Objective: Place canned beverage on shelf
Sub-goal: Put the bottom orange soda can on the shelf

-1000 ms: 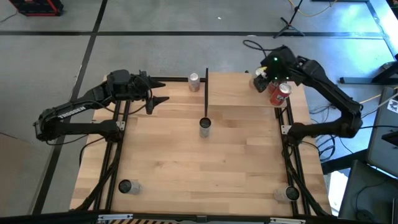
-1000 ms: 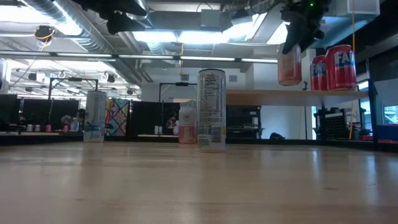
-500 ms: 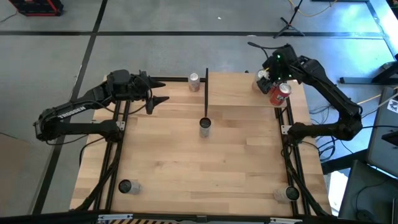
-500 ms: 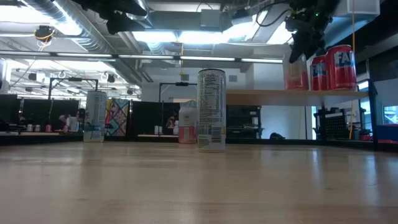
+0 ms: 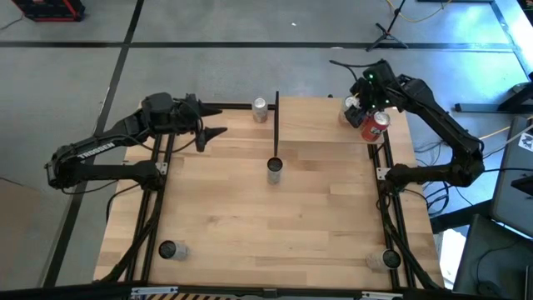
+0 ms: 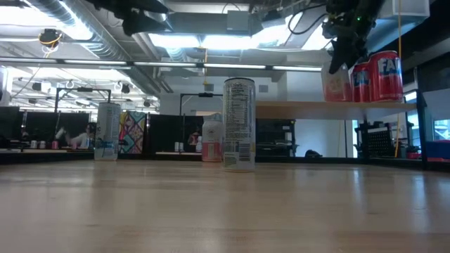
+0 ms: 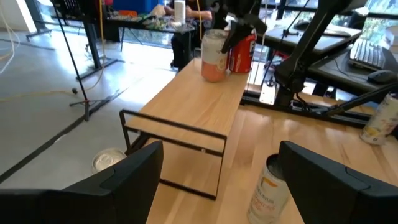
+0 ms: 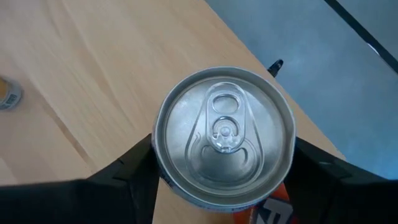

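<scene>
Placement is nearly done: a pale can is held upright on the shelf, just beside a red can, gripped by the right gripper for steady release. The left gripper waits open, well apart from the shelf.

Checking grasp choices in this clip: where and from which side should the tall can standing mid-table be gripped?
Grip the tall can around its upper side wall, coming straight down from above. It stands upright and alone on the table, so the round wall is free all around. The left gripper, waiting nearby, looks better placed than the right gripper at the shelf.
</scene>
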You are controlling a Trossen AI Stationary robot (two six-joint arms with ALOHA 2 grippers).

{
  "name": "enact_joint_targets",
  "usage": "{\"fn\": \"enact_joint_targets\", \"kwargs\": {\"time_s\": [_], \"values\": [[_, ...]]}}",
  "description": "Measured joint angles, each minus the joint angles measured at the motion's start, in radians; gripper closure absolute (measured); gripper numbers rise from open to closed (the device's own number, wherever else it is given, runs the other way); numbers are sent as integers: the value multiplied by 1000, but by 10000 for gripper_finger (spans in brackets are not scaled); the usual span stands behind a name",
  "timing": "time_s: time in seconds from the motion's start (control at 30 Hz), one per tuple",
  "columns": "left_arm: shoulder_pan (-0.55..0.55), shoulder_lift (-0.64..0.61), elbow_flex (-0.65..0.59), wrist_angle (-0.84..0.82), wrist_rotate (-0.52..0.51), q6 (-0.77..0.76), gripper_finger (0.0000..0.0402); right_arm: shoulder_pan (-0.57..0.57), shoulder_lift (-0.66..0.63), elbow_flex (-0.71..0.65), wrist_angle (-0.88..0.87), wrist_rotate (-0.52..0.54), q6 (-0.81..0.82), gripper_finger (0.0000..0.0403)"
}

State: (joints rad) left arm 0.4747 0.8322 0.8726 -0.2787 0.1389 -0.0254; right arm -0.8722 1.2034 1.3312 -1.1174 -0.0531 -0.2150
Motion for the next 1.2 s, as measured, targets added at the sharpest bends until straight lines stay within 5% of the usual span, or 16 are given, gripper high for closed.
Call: {"fn": "enact_joint_targets", "kwargs": {"time_s": [0.23, 0.53, 1.2], "values": [[0, 0, 0, 11, 0, 0, 92, 0, 0, 0, 0, 0, 1, 151], [0, 0, 0, 11, 0, -1, 92, 2, 6, 0, -1, 51, 0, 83], [0, 0, 0, 10, 0, -1, 92, 2, 6, 0, -11, 44, -19, 76]]}}
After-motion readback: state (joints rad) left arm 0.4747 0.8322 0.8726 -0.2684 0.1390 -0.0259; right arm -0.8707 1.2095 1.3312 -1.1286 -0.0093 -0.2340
